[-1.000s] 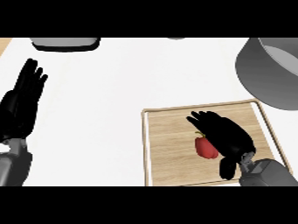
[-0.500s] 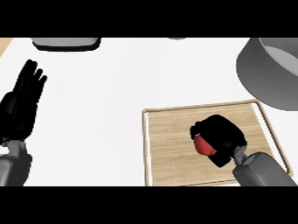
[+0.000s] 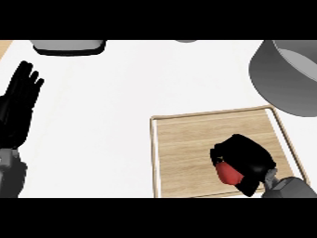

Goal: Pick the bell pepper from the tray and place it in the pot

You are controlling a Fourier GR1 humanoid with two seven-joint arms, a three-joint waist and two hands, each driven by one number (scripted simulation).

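Tray [image 3: 188, 139]: light wood, visible grain, matt, with a paler smooth rim. Pot [image 3: 291, 79]: grey metal look, dull satin finish, no sharp highlights; inner wall lighter than the outside. Pepper [image 3: 227, 173]: smooth red skin, slight sheen. Surface [image 3: 133, 83]: plain white, smooth, matt; a strip of light wood shows at the far left edge. Right hand [image 3: 247, 155] and left hand [image 3: 13, 109]: black, matt, plastic or rubber look. Forearms: grey, smooth, hard shell look. Object at the top edge [image 3: 68, 45]: grey with a dark rim, material unclear.
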